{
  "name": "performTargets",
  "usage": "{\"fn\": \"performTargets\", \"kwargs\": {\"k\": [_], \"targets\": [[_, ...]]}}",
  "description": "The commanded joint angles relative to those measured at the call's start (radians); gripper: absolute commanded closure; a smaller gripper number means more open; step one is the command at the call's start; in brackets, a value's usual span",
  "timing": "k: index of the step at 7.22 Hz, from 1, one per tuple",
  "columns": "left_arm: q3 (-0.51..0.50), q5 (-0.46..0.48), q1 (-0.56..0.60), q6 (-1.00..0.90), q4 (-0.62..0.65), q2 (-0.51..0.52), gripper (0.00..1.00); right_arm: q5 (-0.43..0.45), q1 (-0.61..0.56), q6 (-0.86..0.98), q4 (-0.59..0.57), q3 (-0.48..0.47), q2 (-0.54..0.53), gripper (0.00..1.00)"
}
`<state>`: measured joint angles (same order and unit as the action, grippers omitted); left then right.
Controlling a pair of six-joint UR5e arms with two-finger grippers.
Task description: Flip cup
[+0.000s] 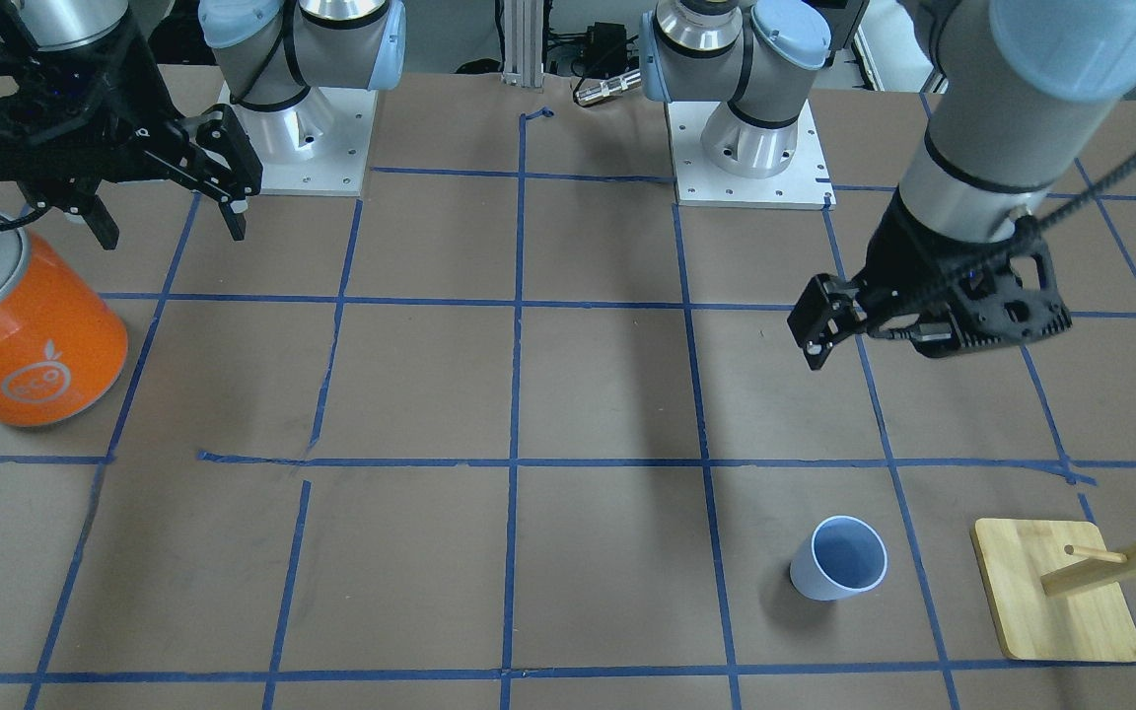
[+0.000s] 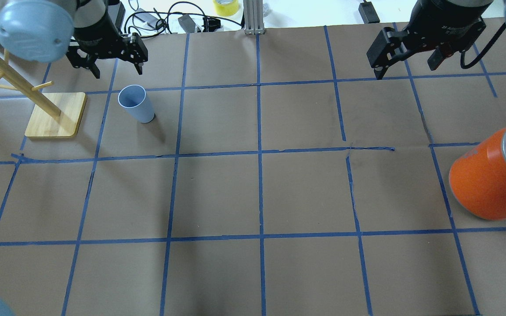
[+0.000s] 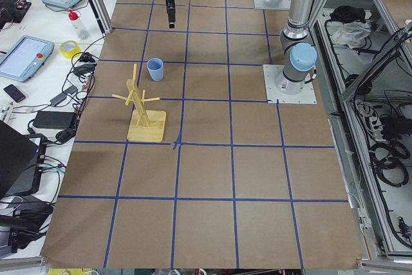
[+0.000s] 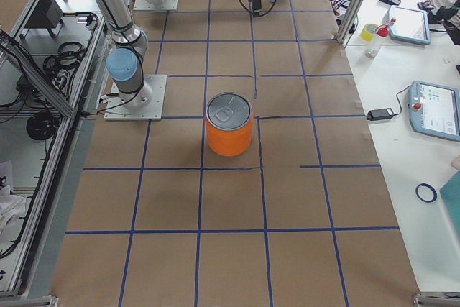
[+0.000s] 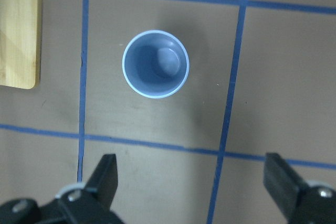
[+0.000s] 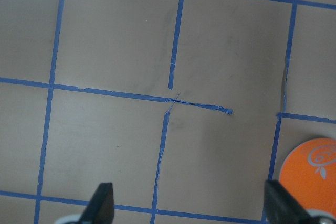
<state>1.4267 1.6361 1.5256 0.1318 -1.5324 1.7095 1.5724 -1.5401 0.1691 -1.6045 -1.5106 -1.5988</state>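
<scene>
The cup [image 1: 839,557] is a small pale lavender-blue tumbler that stands upright, mouth up, on the brown table. It also shows in the overhead view [image 2: 135,103] and in the left wrist view [image 5: 155,64], where I look straight down into it. My left gripper [image 2: 118,69] [image 1: 815,340] is open and empty. It hangs high above the table, a little short of the cup; its fingers [image 5: 105,177] show at that view's lower edge. My right gripper [image 2: 406,68] is open and empty, far from the cup and above bare table [image 6: 191,205].
A wooden mug stand [image 2: 55,114] stands close beside the cup, on the side away from the table's middle [image 1: 1056,592]. A large orange can [image 2: 494,175] with a silver lid stands at the right arm's end of the table [image 1: 21,325]. Blue tape lines grid the table.
</scene>
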Motion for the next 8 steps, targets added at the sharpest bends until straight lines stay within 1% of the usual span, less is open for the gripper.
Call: {"fn": "performTargets", "kwargs": {"k": [1, 2, 3, 4, 8], "targets": [[0.098, -0.064, 0.010, -0.004, -0.046, -0.102, 0.00, 0.000, 0.000, 0.001, 0.000, 0.000, -0.001, 0.00], [0.125, -0.059, 0.011, -0.030, -0.040, -0.122, 0.00, 0.000, 0.000, 0.001, 0.000, 0.000, -0.003, 0.00], [0.132, -0.061, 0.011, -0.097, 0.000, -0.129, 0.00, 0.000, 0.000, 0.001, 0.000, 0.000, -0.003, 0.00], [0.127, -0.062, 0.011, -0.116, -0.003, -0.143, 0.00, 0.000, 0.000, 0.001, 0.000, 0.000, -0.003, 0.00], [0.113, -0.058, 0.010, -0.116, -0.009, -0.154, 0.00, 0.003, 0.000, 0.001, 0.000, 0.000, -0.003, 0.00]]}}
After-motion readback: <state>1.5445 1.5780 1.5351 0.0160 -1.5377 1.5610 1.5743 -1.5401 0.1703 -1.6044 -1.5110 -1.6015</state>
